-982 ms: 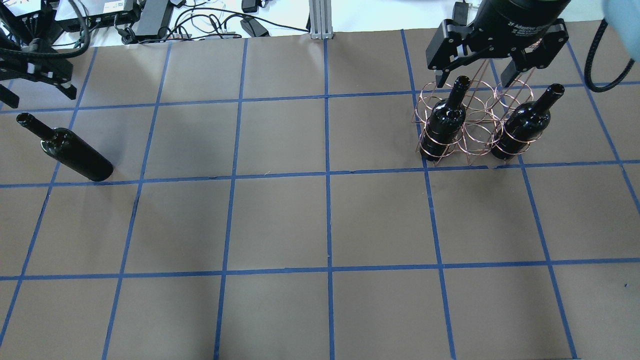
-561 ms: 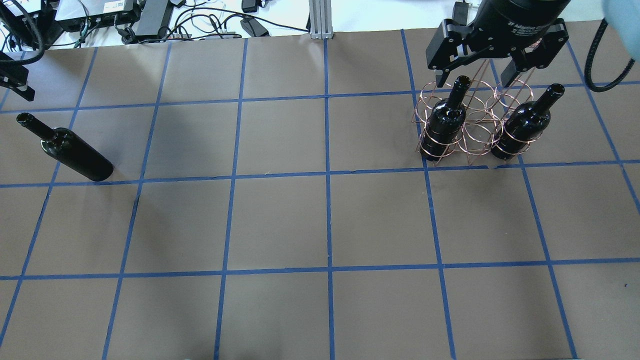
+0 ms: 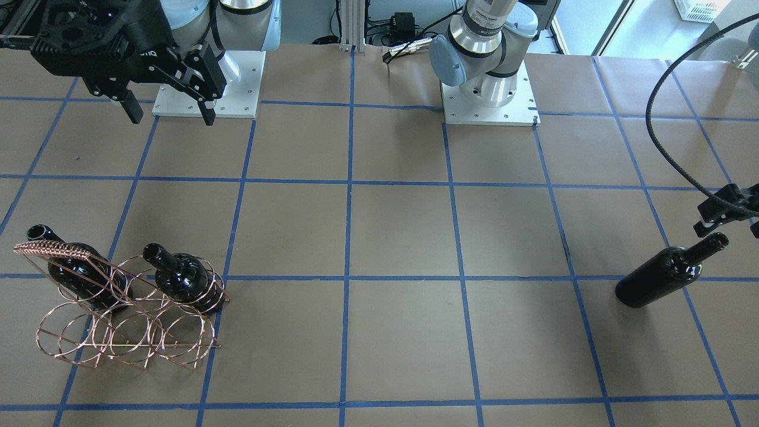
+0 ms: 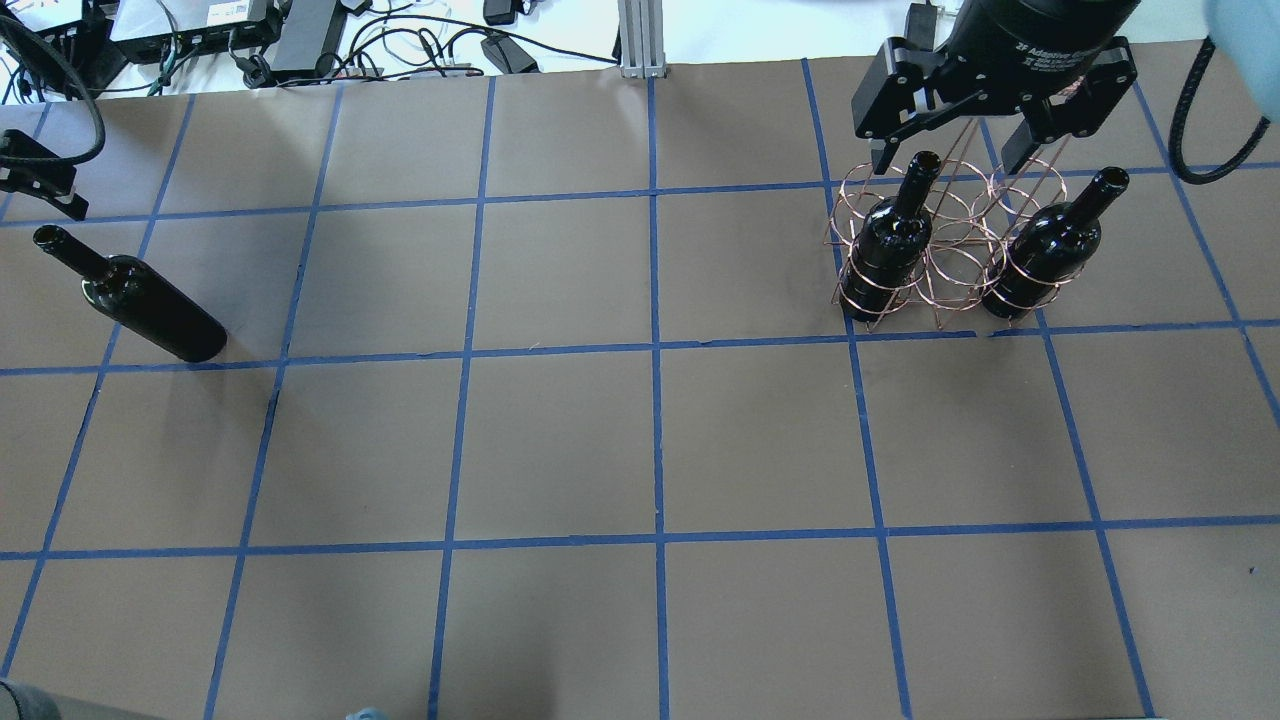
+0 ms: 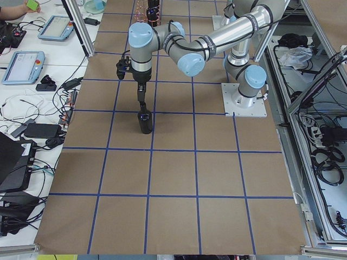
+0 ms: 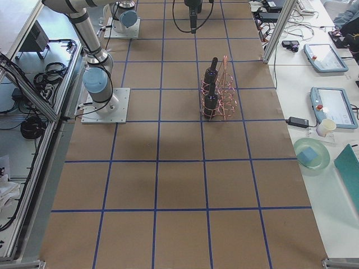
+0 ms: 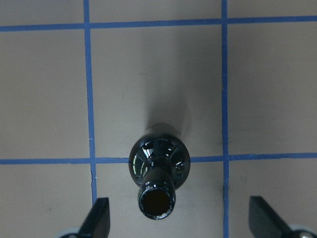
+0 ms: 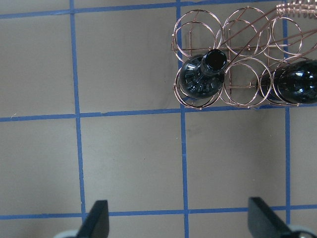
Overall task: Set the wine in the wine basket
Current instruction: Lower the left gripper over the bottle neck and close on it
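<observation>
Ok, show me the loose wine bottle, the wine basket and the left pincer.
loose wine bottle (image 4: 160, 318): overhead view, on its dark body.
wine basket (image 3: 53, 250): front-facing view, on its woven top edge.
left pincer (image 7: 182, 221): left wrist view, midway between its fingertips.

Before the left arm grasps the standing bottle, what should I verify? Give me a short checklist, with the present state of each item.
1. Left gripper open: ok.
2. Bottle mouth lined up between its fingers: ok, but off centre.
3. Bottle upright: ok.
4. Basket has its middle slot free: ok.
5. Right gripper open and empty: ok.
6. Left gripper low enough to catch the neck: cannot tell.
</observation>
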`<state>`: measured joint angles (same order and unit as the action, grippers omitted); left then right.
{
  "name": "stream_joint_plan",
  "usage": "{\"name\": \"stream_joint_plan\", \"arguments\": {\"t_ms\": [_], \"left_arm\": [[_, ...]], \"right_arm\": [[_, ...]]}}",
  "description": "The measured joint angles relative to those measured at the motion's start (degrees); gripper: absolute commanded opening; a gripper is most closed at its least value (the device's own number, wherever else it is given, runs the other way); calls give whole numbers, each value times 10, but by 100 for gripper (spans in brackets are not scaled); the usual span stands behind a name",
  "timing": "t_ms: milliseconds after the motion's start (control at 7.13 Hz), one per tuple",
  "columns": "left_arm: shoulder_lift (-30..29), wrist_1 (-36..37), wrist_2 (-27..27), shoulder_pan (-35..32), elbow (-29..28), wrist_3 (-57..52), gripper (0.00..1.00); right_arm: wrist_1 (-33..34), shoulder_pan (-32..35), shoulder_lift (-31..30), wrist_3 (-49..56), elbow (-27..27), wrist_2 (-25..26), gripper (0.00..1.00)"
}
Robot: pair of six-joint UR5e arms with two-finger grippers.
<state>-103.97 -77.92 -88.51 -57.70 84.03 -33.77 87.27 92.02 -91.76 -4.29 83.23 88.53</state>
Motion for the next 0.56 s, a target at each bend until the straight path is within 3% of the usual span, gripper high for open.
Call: {"name": "stream_joint_plan", "arguments": {"t_ms": [280, 421, 561], "left_arm": [[-28, 13, 2, 0, 0, -19, 91], [-37, 12, 3, 0, 1, -21, 77], [-42, 9, 2, 0, 3, -22, 76]], "right_arm": [[0, 0, 0, 0, 0, 0, 100], [0, 0, 0, 0, 0, 0, 100], [0, 0, 0, 0, 0, 0, 100]]}}
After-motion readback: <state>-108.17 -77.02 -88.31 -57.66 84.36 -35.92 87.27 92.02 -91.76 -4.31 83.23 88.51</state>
